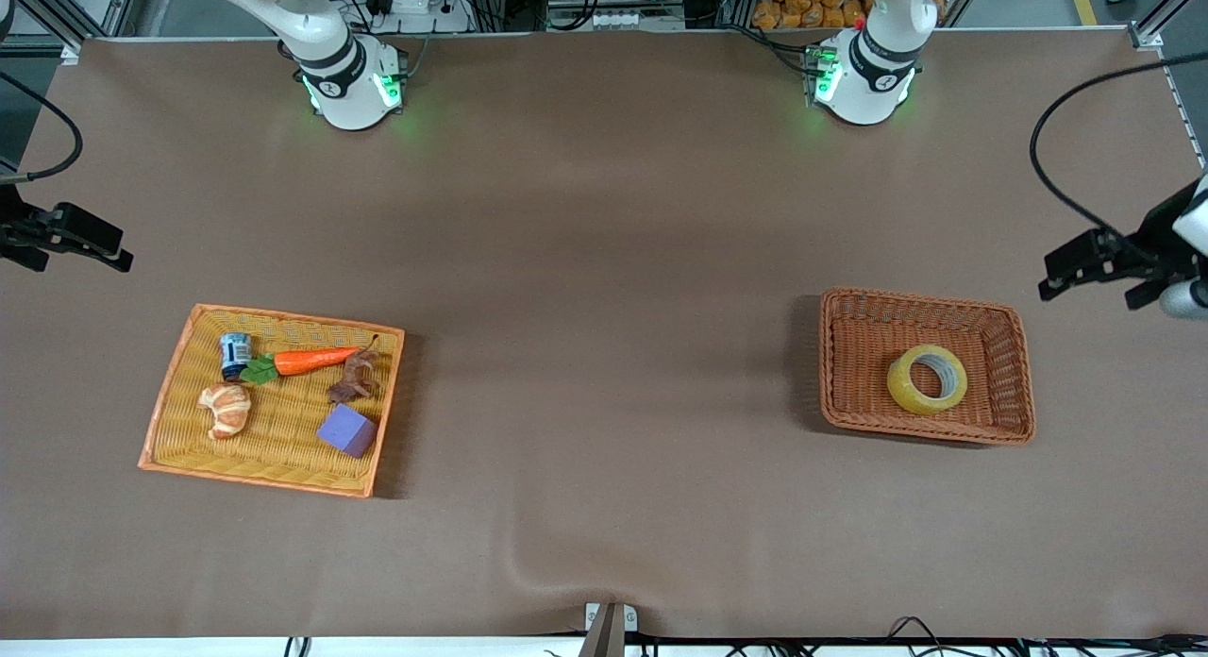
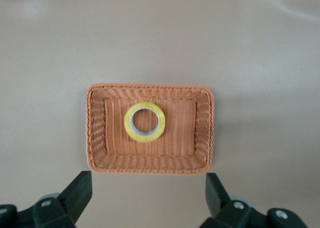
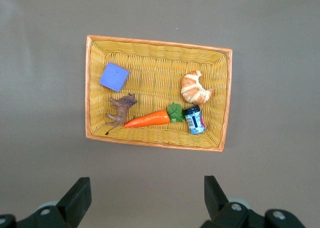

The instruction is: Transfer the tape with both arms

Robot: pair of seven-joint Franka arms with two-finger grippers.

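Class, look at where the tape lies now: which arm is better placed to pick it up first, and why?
Left. The tape lies in the brown basket at the left arm's end, right under the open left pincer. The right pincer, also open, hangs over the yellow tray.

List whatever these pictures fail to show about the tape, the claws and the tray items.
- Tape in the brown basket: loose end too small, all views.
- Small jar label: too small, front and right wrist views.
- Left claw and right claw, both open: cut by the frame edge in their wrist views.
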